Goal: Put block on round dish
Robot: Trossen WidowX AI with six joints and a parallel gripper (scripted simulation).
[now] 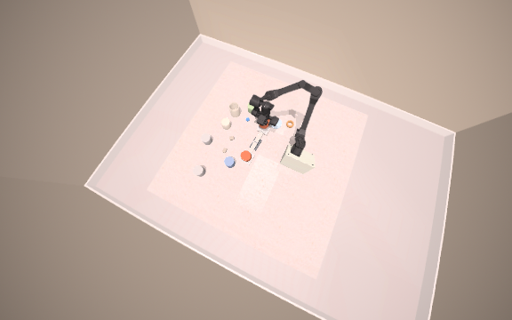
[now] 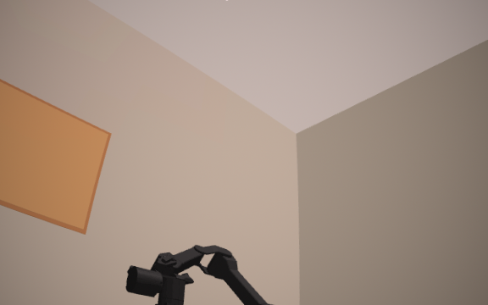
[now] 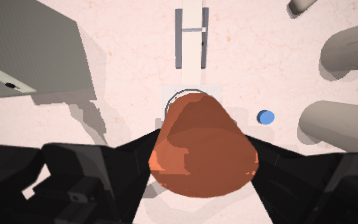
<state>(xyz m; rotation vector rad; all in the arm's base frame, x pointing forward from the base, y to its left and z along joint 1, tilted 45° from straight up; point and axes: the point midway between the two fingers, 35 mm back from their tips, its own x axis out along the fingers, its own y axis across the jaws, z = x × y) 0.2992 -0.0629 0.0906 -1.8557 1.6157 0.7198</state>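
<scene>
My gripper [image 1: 264, 124] [image 3: 196, 133] is shut on an orange cup [image 1: 263, 127] [image 3: 202, 142], upside down, held just above the near end of the small balance [image 1: 256, 143] [image 3: 192, 45]. In the wrist view the cup covers most of the balance's white end pad [image 3: 216, 93]; a thin ring outline shows at the pad's edge, and no block is visible. The second orange cup [image 1: 245, 156] stands on the balance's other end, outside the wrist view. A pale blue round piece [image 1: 278, 124] lies just right of the gripper, and a blue round piece [image 1: 229, 162] lies left of the second cup.
A small blue ball [image 1: 247, 119] [image 3: 266, 117] lies beside the pad. Two pale cylinders [image 1: 235, 109] [image 1: 226, 123] [image 3: 350, 50] [image 3: 335, 122] stand beyond it. Two grey cylinders [image 1: 207, 139] [image 1: 200, 171], an orange ring [image 1: 290, 121] and the arm's base box [image 1: 298, 161] [image 3: 30, 55] are nearby. The exterior view shows only the arm [image 2: 172, 271], walls, ceiling and an orange wall panel.
</scene>
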